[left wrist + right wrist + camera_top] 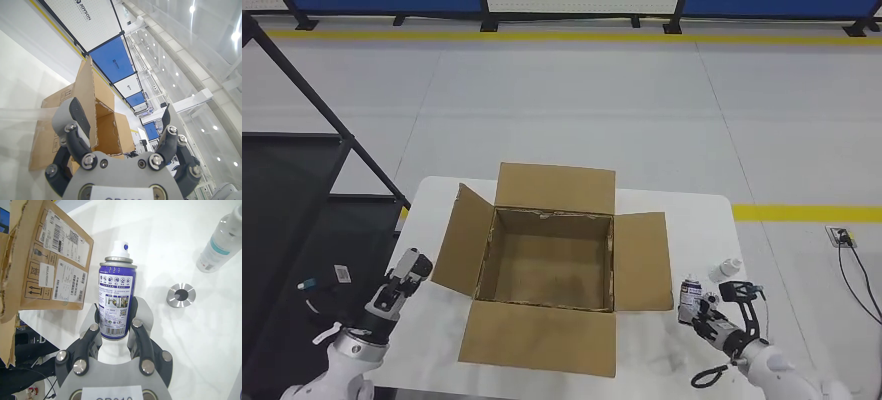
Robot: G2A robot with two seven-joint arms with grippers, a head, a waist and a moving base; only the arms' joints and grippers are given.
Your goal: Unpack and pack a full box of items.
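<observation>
Black-padded left gripper (412, 265), fingers spread, sits just beside the left flap of the open cardboard box (547, 265). Past the right flap, the right gripper (115, 311) clamps the upright blue spray can (117, 285) low down. A metal disc (181, 295) and a white bottle (217, 251) stand apart from it, the bottle near the right edge of the table (712, 215).

Bright, even light from ceiling lamps (235, 36) fills the scene; in the left wrist view they flare into streaks, and straight lines bow near the edges. The white tabletop (697, 215) is nearly washed out, with faint soft shadows, and the box (554, 187) is darkest inside. The rim of the can (116, 291) and the disc (181, 295) glint.
</observation>
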